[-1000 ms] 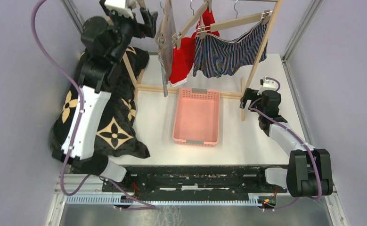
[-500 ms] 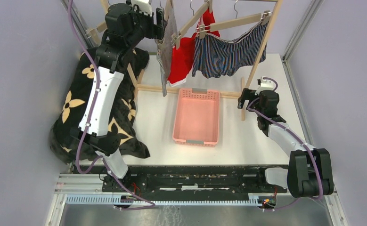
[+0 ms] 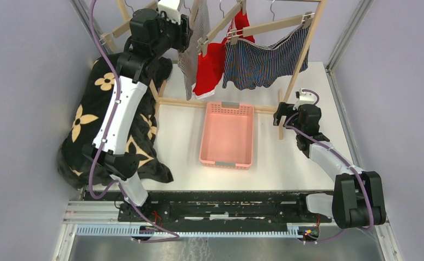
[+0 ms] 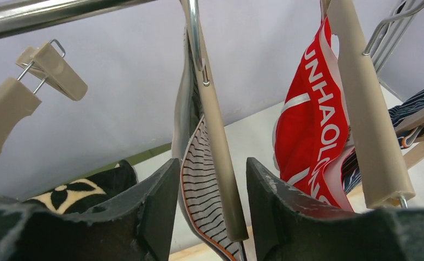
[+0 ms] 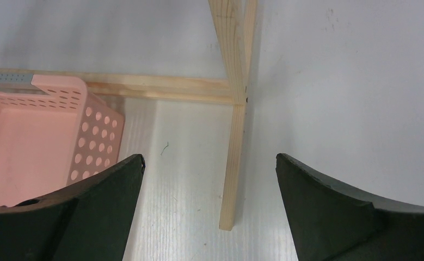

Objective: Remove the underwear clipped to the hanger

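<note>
Hanging lengthwise downward, striped briefs [image 4: 196, 187] between parted left tool [image 4: 210, 166] fingers, right tool [image 5: 209, 159] spread.

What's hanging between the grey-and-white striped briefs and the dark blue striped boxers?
The red briefs with a white waistband, on their own wooden hanger. The top external view shows this.

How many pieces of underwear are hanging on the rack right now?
3: grey-and-white striped briefs at the left, red briefs in the middle, dark blue striped boxers at the right. None shows in the pink basket, and none seems hidden.
</note>
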